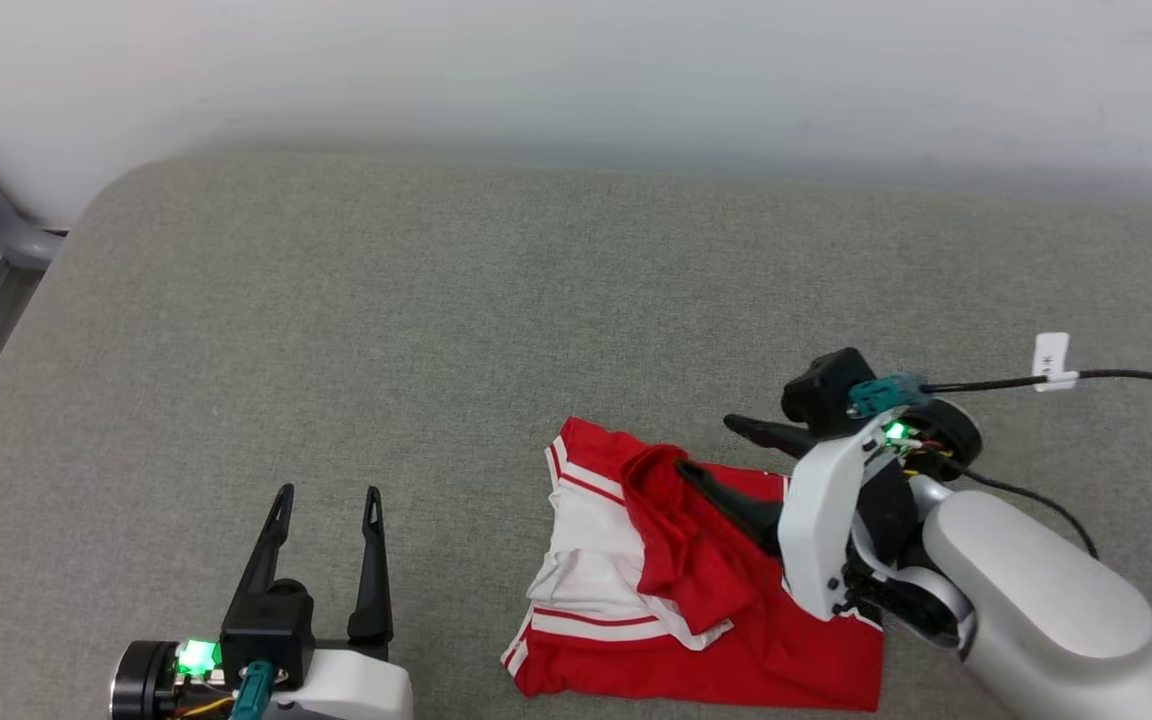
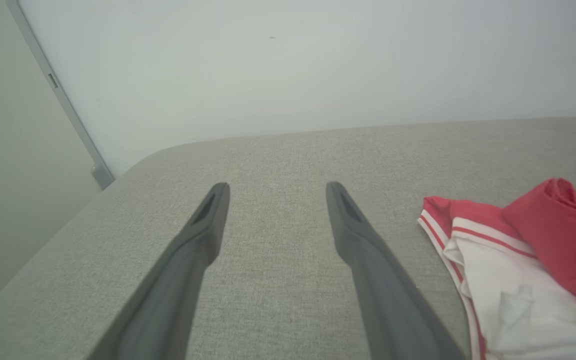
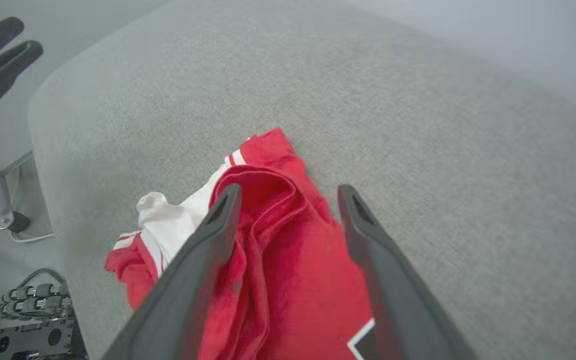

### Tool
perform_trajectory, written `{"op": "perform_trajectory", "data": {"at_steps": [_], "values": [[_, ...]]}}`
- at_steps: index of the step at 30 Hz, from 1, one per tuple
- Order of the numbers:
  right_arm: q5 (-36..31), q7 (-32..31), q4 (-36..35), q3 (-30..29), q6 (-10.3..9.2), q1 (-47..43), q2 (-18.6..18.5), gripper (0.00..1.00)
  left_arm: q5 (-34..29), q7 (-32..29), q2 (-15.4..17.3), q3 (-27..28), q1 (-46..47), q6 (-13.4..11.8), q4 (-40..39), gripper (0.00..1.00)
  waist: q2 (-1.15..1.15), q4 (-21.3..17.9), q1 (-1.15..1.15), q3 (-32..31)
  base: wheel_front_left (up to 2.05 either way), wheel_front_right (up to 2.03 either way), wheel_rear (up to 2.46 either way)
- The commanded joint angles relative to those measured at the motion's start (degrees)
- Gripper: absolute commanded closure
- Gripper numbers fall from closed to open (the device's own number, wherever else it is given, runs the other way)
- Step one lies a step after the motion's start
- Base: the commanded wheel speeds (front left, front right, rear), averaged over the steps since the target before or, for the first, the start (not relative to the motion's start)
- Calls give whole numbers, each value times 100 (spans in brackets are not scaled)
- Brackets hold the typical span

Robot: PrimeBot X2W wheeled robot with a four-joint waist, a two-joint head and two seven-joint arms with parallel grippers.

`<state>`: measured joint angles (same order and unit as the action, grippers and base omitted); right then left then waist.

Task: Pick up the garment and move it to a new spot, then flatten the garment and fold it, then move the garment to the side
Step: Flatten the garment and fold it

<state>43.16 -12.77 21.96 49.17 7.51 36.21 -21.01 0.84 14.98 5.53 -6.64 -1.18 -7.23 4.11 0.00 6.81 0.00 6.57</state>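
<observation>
**Shirt partly folded, last folding + move to the side left**

The shirt lies at abt 5 o'clock in the head view, on the grey pad. It's partly folded into a rough rectangle, rumpled on the left. A red flap is piled up in the middle, and a white sleeve w/ stripes pokes out at its 9 o'clock. The right part and the bottom edge look flat-ish.

The R claw hangs over the shirt's top, near its 1 o'clock. Its fingers are apart. Red cloth lies under and between them but isn't pinched.

The L claw is at 7 o'clock, well apart from the shirt. Its fingers are apart too, w/ nothing in them.

My guess: the shirt is mostly flat and partly folded. So the rest of the fold is left, then the move to the side. Can't tell if the first move to a new spot is done.
</observation>
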Motion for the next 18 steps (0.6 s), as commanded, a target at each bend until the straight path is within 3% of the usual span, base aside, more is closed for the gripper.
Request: {"op": "perform_trajectory", "data": {"at_steps": [1,3,8,18], "values": [[-88,105,-113,-19,-4,-100,-122,0,22,28,33,24,-60,10,-7,0,0,-79,0,-80,0,0,0],[-310,587,-300,-436,-6,-234,-334,0,21,28,51,49,-95,36,-26,0,0,-183,0,-165,0,0,0],[-967,1465,-425,-1432,-6,-662,-349,0,10,28,64,56,-187,69,-69,0,0,-339,0,-273,0,0,0],[-2332,2528,-834,-3420,-5,-1905,232,0,9,28,80,85,-235,113,-65,0,0,-523,0,-430,0,0,0]]}}
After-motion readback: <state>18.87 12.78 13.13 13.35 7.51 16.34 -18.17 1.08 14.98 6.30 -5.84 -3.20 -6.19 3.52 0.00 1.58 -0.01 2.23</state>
